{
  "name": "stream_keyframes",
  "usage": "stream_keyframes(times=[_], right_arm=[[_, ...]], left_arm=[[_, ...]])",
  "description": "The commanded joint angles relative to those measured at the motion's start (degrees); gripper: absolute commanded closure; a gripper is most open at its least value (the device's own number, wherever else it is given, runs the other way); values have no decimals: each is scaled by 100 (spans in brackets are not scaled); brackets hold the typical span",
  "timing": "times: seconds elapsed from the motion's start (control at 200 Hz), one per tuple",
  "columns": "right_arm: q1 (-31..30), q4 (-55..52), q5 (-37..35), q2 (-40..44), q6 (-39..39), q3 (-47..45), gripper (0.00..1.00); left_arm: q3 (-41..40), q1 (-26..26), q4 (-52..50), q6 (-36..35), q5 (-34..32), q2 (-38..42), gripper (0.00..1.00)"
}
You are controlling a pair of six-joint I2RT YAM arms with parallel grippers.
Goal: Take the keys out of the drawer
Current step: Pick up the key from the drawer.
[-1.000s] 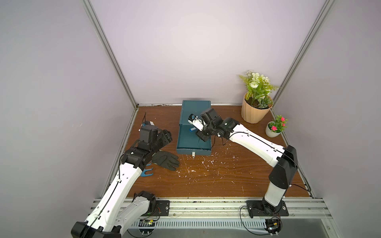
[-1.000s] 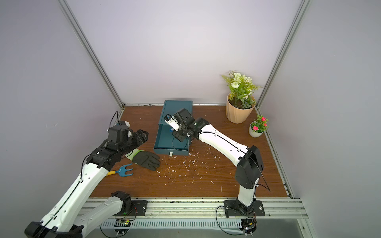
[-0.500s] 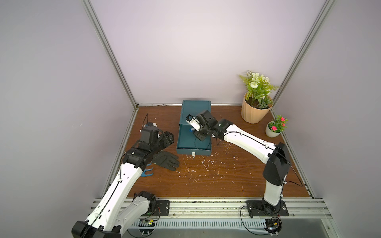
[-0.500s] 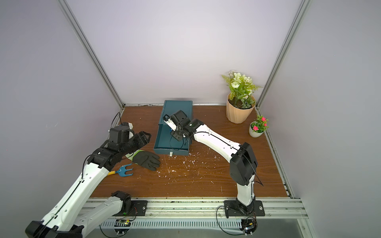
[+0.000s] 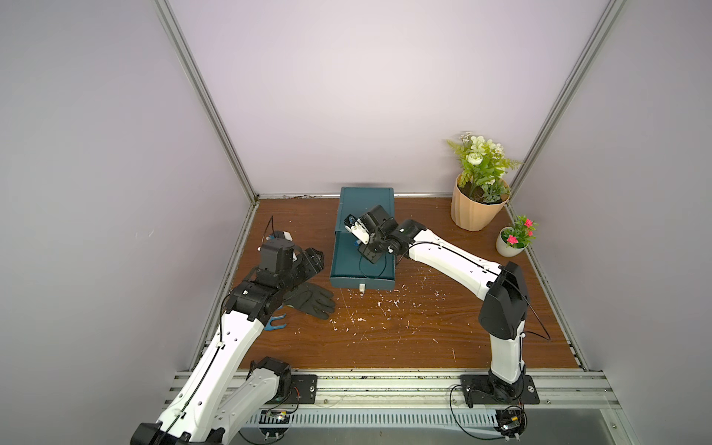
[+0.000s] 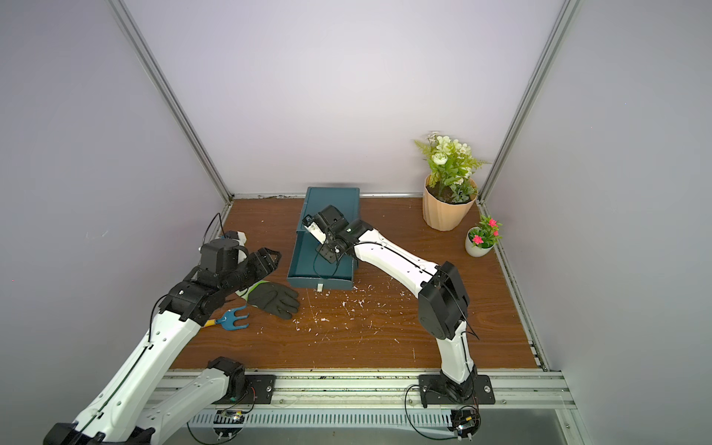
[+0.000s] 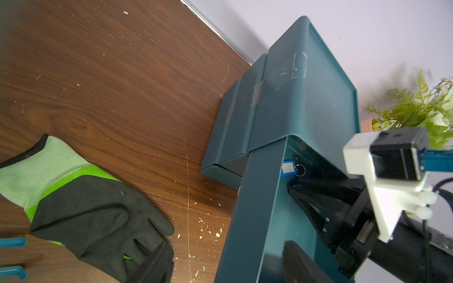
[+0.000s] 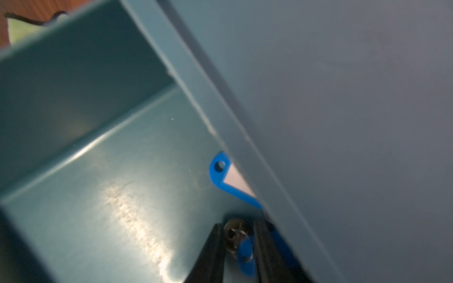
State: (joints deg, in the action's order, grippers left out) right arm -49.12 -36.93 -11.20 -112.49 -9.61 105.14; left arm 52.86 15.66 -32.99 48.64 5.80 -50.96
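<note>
Drawer: The teal drawer (image 5: 346,266) stood pulled out of its teal cabinet (image 5: 366,204) on the wooden table (image 5: 385,339), with its top open.
Keys: The keys (image 7: 287,168) lay inside the drawer at its back end, by the cabinet's mouth. A silver key (image 8: 234,235) with a blue tag sat between the right fingers. A second blue tag (image 8: 224,180) with a white label lay just beside it, half under the cabinet's front edge.
Right fingers: The right fingers (image 8: 212,252) were down inside the drawer's back end, narrow and closing on either side of the silver key and its tag.
Left fingers: The left fingers (image 6: 266,258) were spread wide and held nothing. They hung above the table beside the drawer, on the left arm's side.
Glove: A black glove (image 5: 312,302) with a green cuff lay flat on the table, near the drawer's front corner on the left arm's side.
Rake: A small blue hand rake (image 6: 233,319) lay beyond the glove, farther from the drawer.
Plants: A large potted plant (image 5: 477,200) and a small potted plant (image 5: 514,239) stood well apart from the drawer, on the right arm's side.
Flecks: White flecks (image 5: 379,304) were scattered on the table in front of the drawer.
</note>
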Motion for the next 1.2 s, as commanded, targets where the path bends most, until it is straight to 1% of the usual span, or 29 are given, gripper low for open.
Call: stream_keyframes(times=[0.0,0.07,0.185,0.31,0.38,0.48,0.52,0.595,0.625,0.685,0.921,1.196], right_arm=[[-21,-170,215,183,73,276,79],[-22,-183,265,222,80,324,82],[-23,-240,424,236,91,418,90],[-22,-297,512,218,124,475,92],[-19,-331,545,201,134,530,94],[-24,-368,592,198,141,598,95],[-26,-376,626,206,128,622,93],[-23,-407,633,190,109,640,75],[-18,-436,600,188,108,627,70],[-18,-466,542,173,83,566,66],[-19,-592,351,8,38,472,65],[-24,-638,450,-111,40,454,68]], left_arm=[[-54,-72,40,15,11,34,27],[-57,-65,73,18,17,29,26],[-52,-71,124,16,29,25,27],[-51,-68,159,1,38,25,27],[-40,-69,180,5,35,21,26],[-9,-66,196,-8,33,7,27],[6,-67,189,-17,28,-1,26],[28,-72,176,-43,30,-2,27],[39,-72,176,-56,28,-8,27],[40,-72,156,-65,29,-10,27],[91,-71,123,-105,56,-28,27],[87,-68,81,-118,66,-2,26]])
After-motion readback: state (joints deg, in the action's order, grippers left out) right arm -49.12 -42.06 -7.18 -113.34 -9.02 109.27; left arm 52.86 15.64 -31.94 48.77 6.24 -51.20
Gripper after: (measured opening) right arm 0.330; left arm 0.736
